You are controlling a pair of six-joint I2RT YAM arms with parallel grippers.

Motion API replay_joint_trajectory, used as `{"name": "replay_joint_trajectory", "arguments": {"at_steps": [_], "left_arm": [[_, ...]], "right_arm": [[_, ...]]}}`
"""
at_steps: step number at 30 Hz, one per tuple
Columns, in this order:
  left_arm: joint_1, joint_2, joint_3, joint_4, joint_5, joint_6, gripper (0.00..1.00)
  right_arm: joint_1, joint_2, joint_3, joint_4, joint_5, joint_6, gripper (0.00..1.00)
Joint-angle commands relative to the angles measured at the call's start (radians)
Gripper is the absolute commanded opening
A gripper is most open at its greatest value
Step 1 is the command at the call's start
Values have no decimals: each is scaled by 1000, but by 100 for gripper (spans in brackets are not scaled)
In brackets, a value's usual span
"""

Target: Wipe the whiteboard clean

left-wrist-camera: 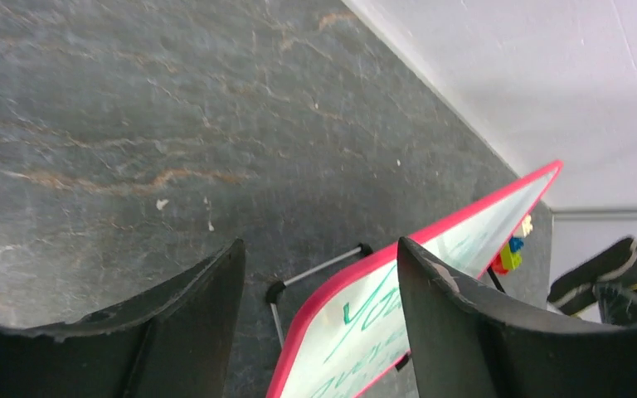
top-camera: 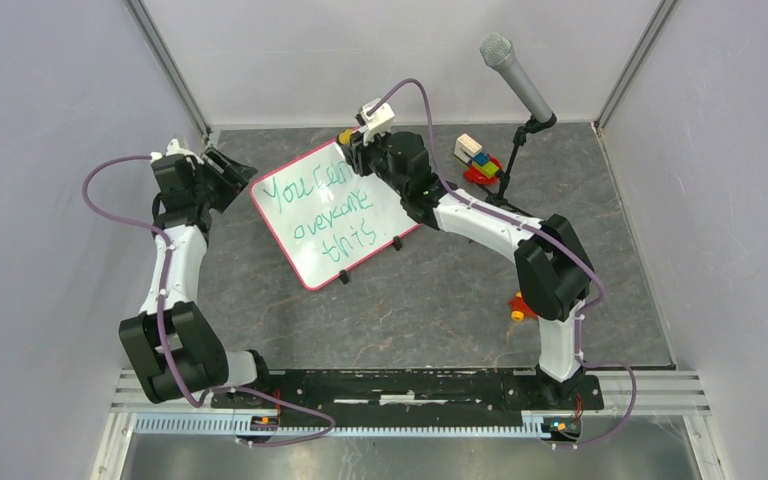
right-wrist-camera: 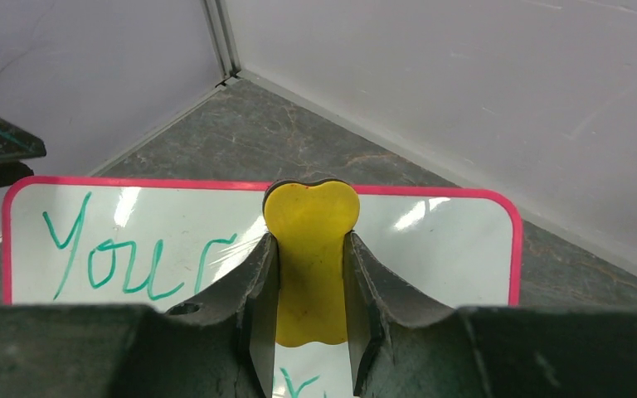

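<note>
Top external view: toward the far-left corner of the dark, stone-patterned table (top-camera: 410, 300), the left gripper (top-camera: 235, 178) sits at the left corner of the whiteboard (top-camera: 380, 215). This is a flat white rectangular board with rounded corners, a thin red-pink frame and small black feet. It lies turned on a diagonal near the middle of the table's far edge, with green handwriting across it.

From the left wrist, the left gripper (left-wrist-camera: 319, 249) has its jaws parted. The whiteboard (left-wrist-camera: 357, 332) rises at a slant with its pink corner edge in the gap between them. The nearer finger may be touching the frame, though the angle is too poor to be sure.

At the board's far corner, the right gripper (top-camera: 358, 145) is clamped on a small yellow eraser with a dark underside (top-camera: 345, 135). The right wrist view shows the right gripper (right-wrist-camera: 309, 240) pinching the eraser (right-wrist-camera: 311, 215) by its narrow waist. The eraser's lobed end is over the top edge of the whiteboard (right-wrist-camera: 448, 240).

Further right, near the far edge, stands a small heap of coloured toy blocks (top-camera: 475, 158). Just beside them is a grey microphone on a black stand (top-camera: 515, 75).
</note>
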State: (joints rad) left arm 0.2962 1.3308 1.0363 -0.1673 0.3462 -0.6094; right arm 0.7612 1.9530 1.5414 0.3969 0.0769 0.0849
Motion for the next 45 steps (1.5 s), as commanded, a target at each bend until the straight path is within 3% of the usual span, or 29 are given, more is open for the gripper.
{"name": "replay_joint_trajectory", "arguments": {"at_steps": [1, 7, 13, 21, 34, 45], "left_arm": [[3, -13, -45, 106, 86, 33, 72], [4, 7, -21, 74, 75, 53, 69], [5, 16, -29, 85, 105, 29, 53], [6, -13, -62, 107, 135, -22, 52], [4, 49, -39, 104, 174, -48, 37], [3, 47, -47, 123, 189, -52, 32]], "right_arm": [[-13, 21, 75, 8, -42, -74, 16], [-17, 74, 116, -32, 14, -134, 17], [-22, 83, 101, -12, 22, -109, 17], [-25, 95, 112, -55, 48, -115, 17], [-25, 147, 138, -82, 67, -160, 16], [-2, 169, 152, -84, 40, -163, 16]]}}
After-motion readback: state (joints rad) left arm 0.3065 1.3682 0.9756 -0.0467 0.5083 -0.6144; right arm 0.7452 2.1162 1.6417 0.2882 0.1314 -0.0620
